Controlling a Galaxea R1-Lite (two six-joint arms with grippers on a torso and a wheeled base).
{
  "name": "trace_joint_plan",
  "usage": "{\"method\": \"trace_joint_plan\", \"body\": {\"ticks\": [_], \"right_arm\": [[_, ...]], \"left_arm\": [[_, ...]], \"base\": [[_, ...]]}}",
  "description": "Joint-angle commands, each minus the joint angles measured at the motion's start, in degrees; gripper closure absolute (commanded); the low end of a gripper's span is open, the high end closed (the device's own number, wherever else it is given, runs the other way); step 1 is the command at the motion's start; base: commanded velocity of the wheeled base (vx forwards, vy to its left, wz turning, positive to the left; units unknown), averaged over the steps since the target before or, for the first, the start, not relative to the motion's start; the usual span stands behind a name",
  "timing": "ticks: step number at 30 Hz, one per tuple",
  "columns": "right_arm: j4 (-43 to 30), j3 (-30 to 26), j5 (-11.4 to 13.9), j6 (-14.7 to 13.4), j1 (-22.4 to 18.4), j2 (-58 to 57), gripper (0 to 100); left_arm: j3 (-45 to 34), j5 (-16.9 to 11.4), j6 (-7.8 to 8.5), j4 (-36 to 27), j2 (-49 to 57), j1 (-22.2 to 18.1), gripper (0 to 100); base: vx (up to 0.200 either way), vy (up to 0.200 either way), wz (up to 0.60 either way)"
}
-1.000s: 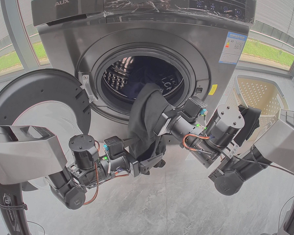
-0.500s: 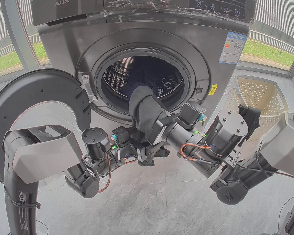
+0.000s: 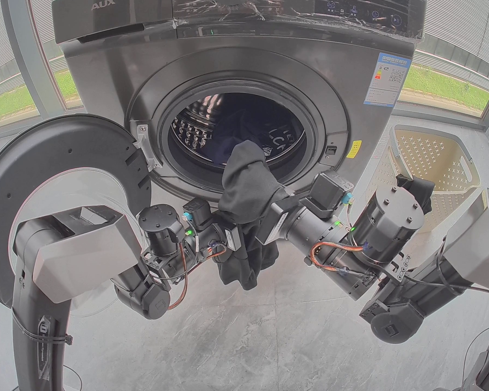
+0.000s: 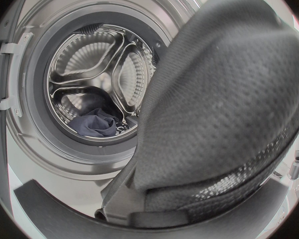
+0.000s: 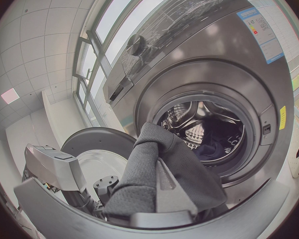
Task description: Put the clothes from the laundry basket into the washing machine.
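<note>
Right jaws hold black garment (image 3: 248, 183) before washing machine (image 3: 119, 71); open door (image 3: 65, 147) left.

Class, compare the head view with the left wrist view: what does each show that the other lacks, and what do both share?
Head view extras: the laundry basket beside the washing machine, a dark item draped over its rim, the swung-open door and the control panel. Left wrist view extras: the drum's raised rear panels and the black garment close enough to see its mesh weave. Shared: that garment hanging before the open drum mouth, with dark clothes already lying inside.
</note>
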State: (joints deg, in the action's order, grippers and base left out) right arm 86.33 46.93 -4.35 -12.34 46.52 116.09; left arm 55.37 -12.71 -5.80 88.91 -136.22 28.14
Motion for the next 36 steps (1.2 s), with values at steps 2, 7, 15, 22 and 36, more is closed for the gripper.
{"method": "trace_joint_plan", "body": {"ticks": [2, 7, 15, 22, 36], "right_arm": [[-0.29, -2.11, -0.31, -0.93, -2.49, -0.87, 100], [-0.82, -3.25, -1.54, -1.81, -5.74, -0.43, 100], [-0.9, -3.96, -1.62, -2.08, -8.02, 2.83, 100], [-0.11, -4.04, -1.36, -1.55, -6.0, 6.96, 100], [1.91, -6.86, 0.31, -1.2, -1.78, 5.81, 0]], "left_arm": [[0.18, 0.85, -1.4, 0.13, 3.06, -0.98, 100], [-2.72, 0.85, -2.81, 0.13, 7.81, -1.33, 100], [-9.14, 0.76, -2.99, 0.13, 15.19, -1.15, 100], [-17.4, 1.2, -2.81, -0.05, 24.77, 0.25, 100], [-22.32, 4.45, -2.72, 0.04, 29.61, 0.6, 100]], "base": [[0.0, 0.0, 0.0], [0.0, 0.0, 0.0], [0.0, 0.0, 0.0], [0.0, 0.0, 0.0], [0.0, 0.0, 0.0]]}}
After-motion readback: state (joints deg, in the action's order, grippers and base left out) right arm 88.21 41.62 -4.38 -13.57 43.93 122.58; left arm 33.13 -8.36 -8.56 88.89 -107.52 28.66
